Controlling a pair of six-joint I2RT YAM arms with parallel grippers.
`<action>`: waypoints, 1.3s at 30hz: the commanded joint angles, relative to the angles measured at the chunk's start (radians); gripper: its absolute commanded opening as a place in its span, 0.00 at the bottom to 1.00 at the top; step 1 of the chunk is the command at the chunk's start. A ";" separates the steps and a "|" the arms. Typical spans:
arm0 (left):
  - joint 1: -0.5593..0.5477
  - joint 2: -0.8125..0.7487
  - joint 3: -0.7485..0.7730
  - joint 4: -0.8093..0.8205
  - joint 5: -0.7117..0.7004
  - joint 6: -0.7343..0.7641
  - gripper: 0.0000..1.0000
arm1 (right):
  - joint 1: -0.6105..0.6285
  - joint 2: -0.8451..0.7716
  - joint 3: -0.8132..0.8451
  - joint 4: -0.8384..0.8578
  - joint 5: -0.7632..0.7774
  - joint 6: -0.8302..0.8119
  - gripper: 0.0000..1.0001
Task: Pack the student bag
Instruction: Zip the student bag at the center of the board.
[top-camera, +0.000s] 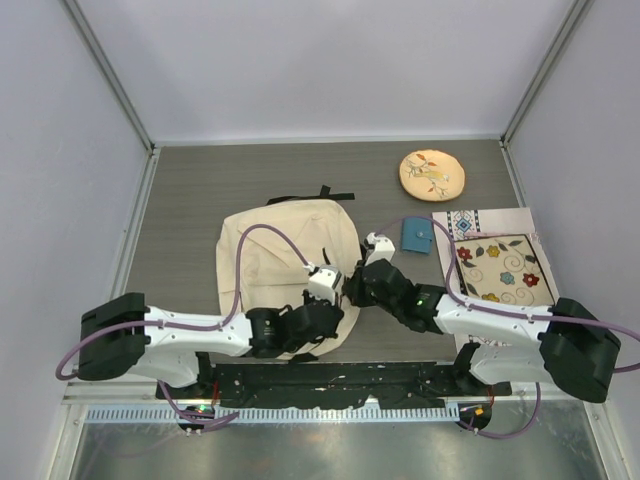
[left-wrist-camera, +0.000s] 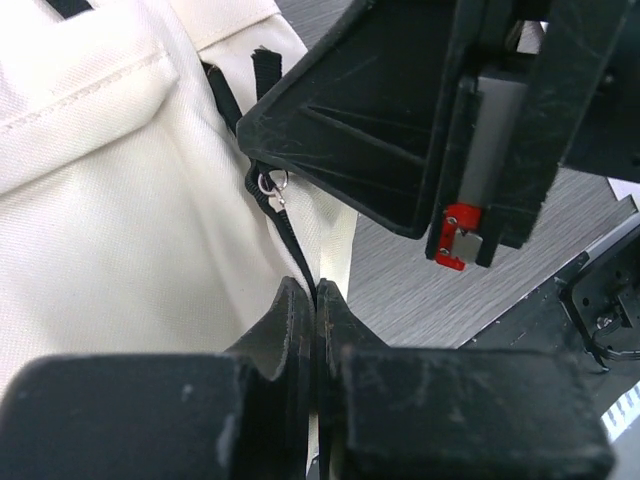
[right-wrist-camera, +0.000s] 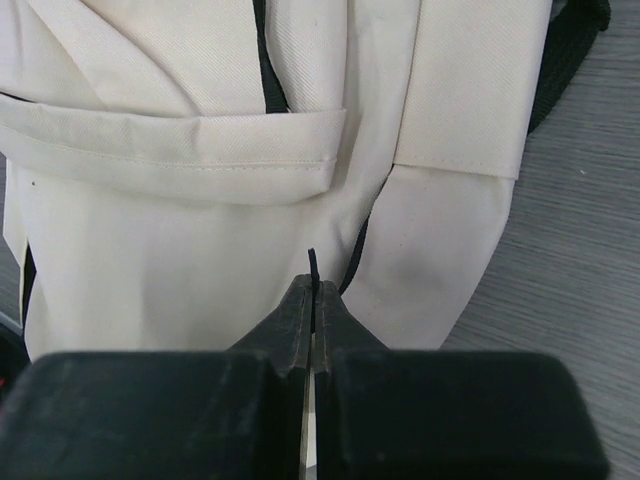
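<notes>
Right now the student bag (top-camera: 285, 255) is lying flat on the bench (top-camera: 190, 190), left of centre, its long axis running away from the arms, and both arms are meeting at its near right edge. The left jaws are clamping together on the black zip seam (left-wrist-camera: 288, 232) near its silver pull ring (left-wrist-camera: 270, 185), while the right jaws are pinching shut on what is probably a thin black tab (right-wrist-camera: 313, 262) there, so any opening pull is looking like one across that seam.
</notes>
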 joint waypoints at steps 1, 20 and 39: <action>-0.024 -0.064 0.007 0.042 0.133 0.045 0.00 | -0.071 0.048 0.058 0.048 0.092 -0.071 0.01; -0.041 -0.176 -0.064 -0.031 0.120 0.041 0.00 | -0.160 0.120 0.097 0.062 0.113 -0.102 0.01; 0.017 -0.110 0.042 -0.161 -0.016 -0.030 0.86 | -0.231 0.045 0.104 0.031 0.156 -0.088 0.01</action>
